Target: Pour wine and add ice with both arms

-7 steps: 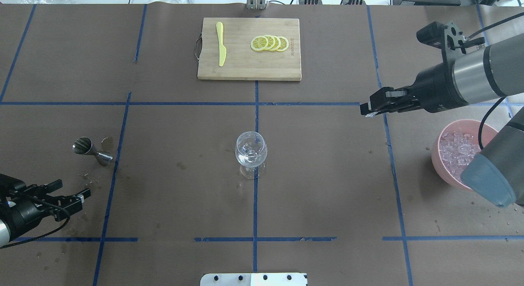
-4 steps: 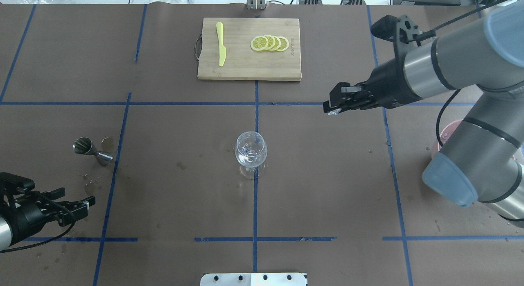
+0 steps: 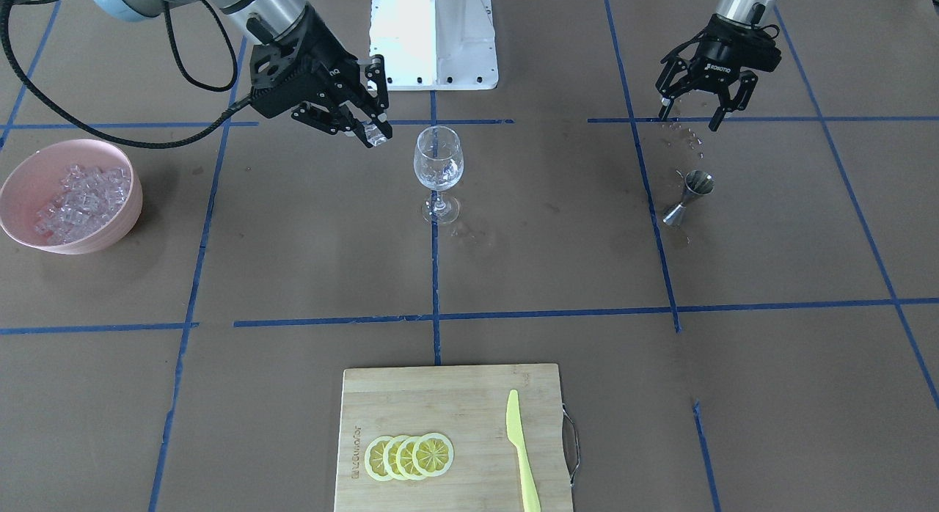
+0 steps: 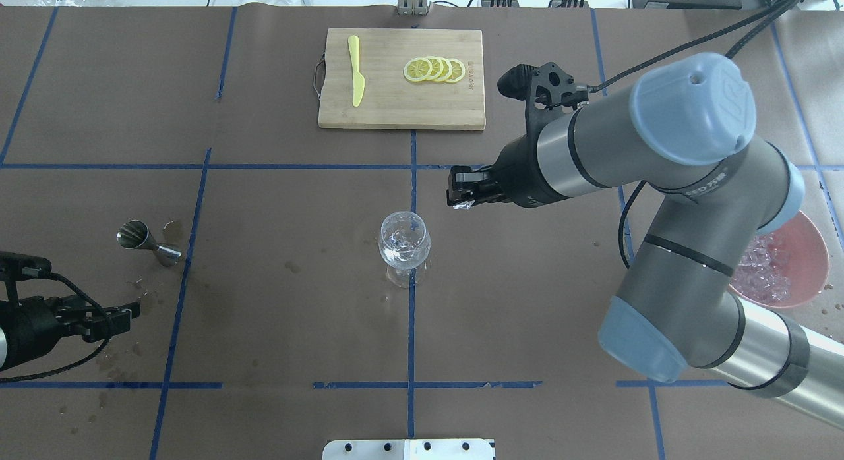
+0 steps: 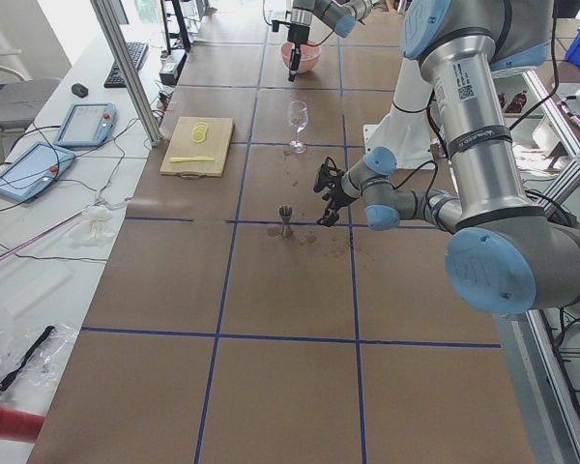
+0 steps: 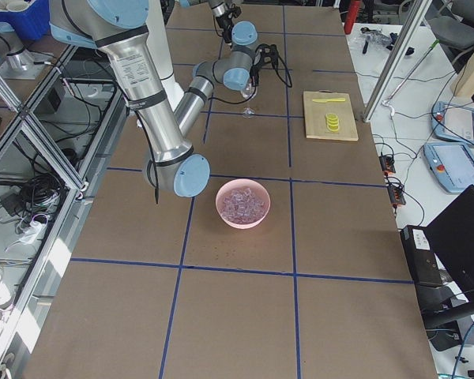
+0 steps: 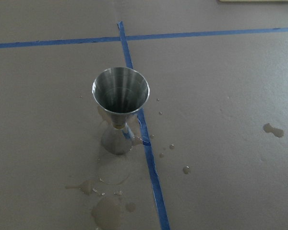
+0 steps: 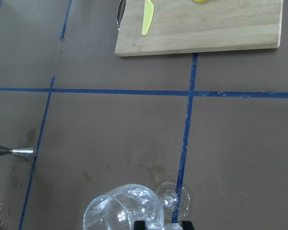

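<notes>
The wine glass (image 4: 404,246) stands at the table's middle, with a little clear liquid and glinting bits in its bowl (image 3: 438,166). My right gripper (image 4: 459,198) is shut on a clear ice cube (image 3: 376,137) and hovers just beside and above the glass rim, to its right in the overhead view. In the right wrist view the glass (image 8: 129,212) lies just under the fingertips (image 8: 140,224). My left gripper (image 3: 689,118) is open and empty, near the robot's side of the steel jigger (image 3: 687,195). The jigger (image 7: 120,108) stands upright and looks empty.
A pink bowl (image 3: 110,229) heaped with ice cubes (image 3: 82,196) stands at my far right, partly hidden by my right arm in the overhead view (image 4: 814,249). A wooden cutting board (image 4: 401,111) with lemon slices (image 4: 435,70) and a yellow knife (image 4: 356,70) lies at the back. Spilled drops (image 7: 108,211) surround the jigger.
My right arm has swung left from near the pink bowl to beside the glass, still holding the ice cube. My left gripper has shifted slightly back towards the table's left edge.
</notes>
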### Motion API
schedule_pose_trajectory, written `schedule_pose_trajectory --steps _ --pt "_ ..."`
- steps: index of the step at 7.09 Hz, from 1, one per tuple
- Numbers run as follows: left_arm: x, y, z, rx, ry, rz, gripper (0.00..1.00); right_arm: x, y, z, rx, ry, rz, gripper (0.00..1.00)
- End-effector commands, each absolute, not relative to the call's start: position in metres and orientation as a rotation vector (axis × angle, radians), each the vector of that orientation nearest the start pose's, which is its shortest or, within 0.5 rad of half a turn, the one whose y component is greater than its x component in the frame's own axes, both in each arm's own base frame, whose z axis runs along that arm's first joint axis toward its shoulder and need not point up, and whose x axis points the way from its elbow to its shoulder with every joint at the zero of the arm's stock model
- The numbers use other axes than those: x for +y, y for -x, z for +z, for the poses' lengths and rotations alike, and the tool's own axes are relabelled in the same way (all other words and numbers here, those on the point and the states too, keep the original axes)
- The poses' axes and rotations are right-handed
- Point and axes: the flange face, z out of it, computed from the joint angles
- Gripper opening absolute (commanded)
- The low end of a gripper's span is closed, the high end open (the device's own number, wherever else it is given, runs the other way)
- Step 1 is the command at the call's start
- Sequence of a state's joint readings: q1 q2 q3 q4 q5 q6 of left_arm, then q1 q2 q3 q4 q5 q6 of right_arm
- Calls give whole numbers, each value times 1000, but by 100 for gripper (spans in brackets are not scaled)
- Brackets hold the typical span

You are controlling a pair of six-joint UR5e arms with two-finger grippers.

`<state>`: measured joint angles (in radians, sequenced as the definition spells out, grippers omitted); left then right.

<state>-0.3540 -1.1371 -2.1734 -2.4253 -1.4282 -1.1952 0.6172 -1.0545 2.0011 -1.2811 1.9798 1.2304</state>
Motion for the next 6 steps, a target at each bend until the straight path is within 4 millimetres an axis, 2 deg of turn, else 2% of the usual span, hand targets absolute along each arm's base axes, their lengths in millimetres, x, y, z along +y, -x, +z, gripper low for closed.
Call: schedule_pose_trajectory --steps 1,2,3,4,5,6 --pt "-276 -263 428 812 -444 -69 100 -391 433 135 -1242 -251 -15 0" --pt "-290 -260 417 779 -457 -74 100 -385 442 134 -1240 -255 -19 0" --pt "-293 -257 413 797 -431 -70 100 -380 447 132 -1241 -253 -23 0" --pt "-304 -246 408 808 -432 -66 100 -378 449 127 -1250 -253 -27 0" --pt "-318 -225 410 795 -449 -42 100 -377 452 122 -1249 -250 -29 0" --pt "-324 -217 412 781 -467 -37 100 -375 453 119 -1253 -250 -32 0"
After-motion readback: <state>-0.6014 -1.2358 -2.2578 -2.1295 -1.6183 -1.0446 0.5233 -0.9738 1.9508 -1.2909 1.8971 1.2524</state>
